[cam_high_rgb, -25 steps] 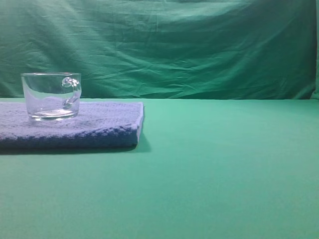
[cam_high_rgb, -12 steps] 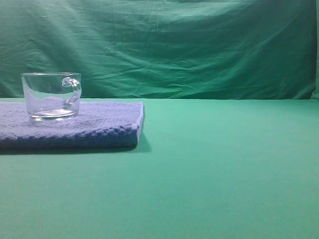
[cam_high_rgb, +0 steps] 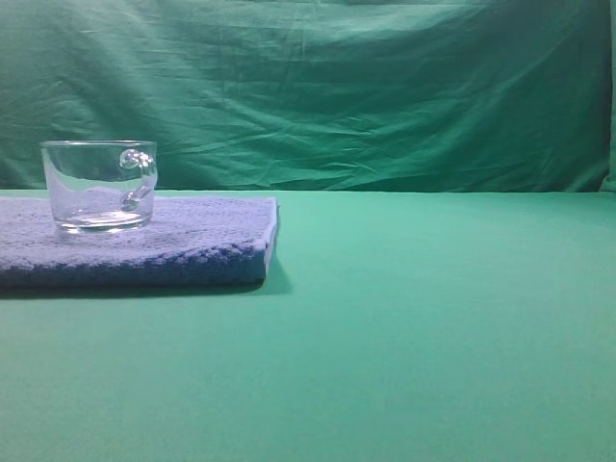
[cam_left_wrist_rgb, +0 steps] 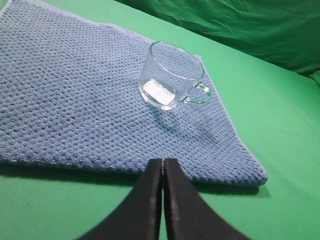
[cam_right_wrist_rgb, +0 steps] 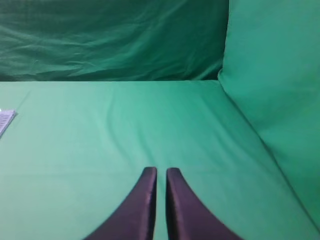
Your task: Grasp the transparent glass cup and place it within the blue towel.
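Note:
The transparent glass cup (cam_high_rgb: 96,188) stands upright on the blue towel (cam_high_rgb: 192,241) at the left, handle towards the right. In the left wrist view the cup (cam_left_wrist_rgb: 170,75) sits near the far right corner of the towel (cam_left_wrist_rgb: 75,100). My left gripper (cam_left_wrist_rgb: 163,161) hovers over the towel's near edge, well short of the cup, its black fingers pressed together on nothing. My right gripper (cam_right_wrist_rgb: 161,170) hangs over bare green cloth far from the cup, fingers nearly together with only a thin slit and nothing held. Neither gripper shows in the exterior view.
Green cloth (cam_high_rgb: 433,318) covers the table, and a green backdrop (cam_high_rgb: 337,87) hangs behind it. A raised green fold (cam_right_wrist_rgb: 275,100) runs along the right side in the right wrist view. A pale corner (cam_right_wrist_rgb: 6,120) shows at that view's left edge.

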Controlling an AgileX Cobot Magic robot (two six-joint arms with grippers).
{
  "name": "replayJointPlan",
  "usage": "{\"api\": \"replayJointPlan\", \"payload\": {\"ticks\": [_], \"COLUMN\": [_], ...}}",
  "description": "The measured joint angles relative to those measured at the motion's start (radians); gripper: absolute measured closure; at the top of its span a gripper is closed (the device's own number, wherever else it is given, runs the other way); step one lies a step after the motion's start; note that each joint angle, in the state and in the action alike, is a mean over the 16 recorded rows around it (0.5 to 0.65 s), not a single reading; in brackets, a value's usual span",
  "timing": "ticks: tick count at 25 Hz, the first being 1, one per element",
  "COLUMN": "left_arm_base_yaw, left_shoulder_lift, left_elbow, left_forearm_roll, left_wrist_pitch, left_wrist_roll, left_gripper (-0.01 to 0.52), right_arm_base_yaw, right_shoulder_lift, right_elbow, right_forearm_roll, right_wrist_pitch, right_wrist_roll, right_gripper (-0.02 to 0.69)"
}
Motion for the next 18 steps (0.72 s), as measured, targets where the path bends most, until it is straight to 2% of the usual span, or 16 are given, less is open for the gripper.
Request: {"api": "replayJointPlan", "payload": {"ticks": [9,18], "left_arm_base_yaw": [0.000,0.000], "left_shoulder_lift": [0.000,0.000], "left_elbow": [0.000,0.000], "left_forearm_roll": [0.000,0.000], "left_wrist_pitch": [0.000,0.000], "left_wrist_roll": [0.000,0.000], "left_gripper": [0.514,0.514], "right_arm_base_yaw": [-0.028,-0.031], "right_shoulder_lift": [-0.172,-0.206], "right_elbow": [0.244,0.317], "right_forearm_roll": [0.024,0.049], "right_wrist_pitch": [-0.084,-0.063], "right_wrist_roll": [-0.029,-0.030], "right_gripper": [0.604,0.604]}}
